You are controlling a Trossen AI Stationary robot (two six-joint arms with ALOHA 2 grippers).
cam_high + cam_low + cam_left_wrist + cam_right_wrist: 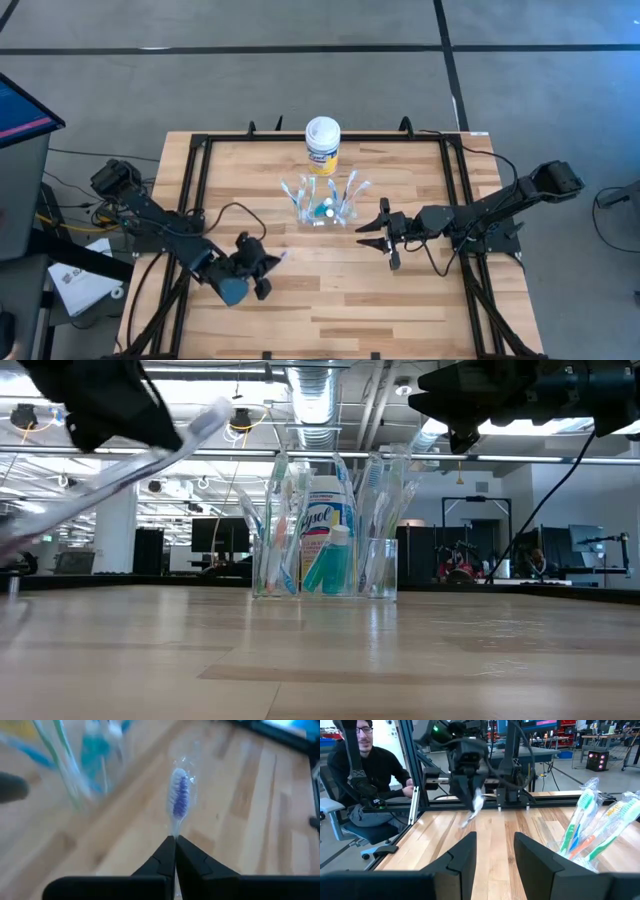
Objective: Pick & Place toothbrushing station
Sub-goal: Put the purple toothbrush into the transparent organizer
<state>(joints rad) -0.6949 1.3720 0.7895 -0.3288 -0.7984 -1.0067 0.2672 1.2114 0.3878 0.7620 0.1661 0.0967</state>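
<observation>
- high view: wooden table [330,300] ringed by a dark frame rail [195,190]; wide bare boards on the near side, good room for swinging arms; rails at both flanks the edges to mind.
- yellow canister [322,146] upright just behind the clear cup [324,210], mid table; likely to tip if brushed from the front.
- clear cup packed with toothbrushes [352,187] fanning outward plus teal tubes [328,560]; probably light and easy to shove, so better entered from above, between the fanned handles.
- left gripper [262,266] near-left of the cup, well apart, fingers pinched shut on a wrapped toothbrush [179,800], held at the handle with the purple bristle end forward; light, stiff, wrapper looks slippery.
- right gripper [374,232] just right of the cup, fingers parted, holding nothing.
</observation>
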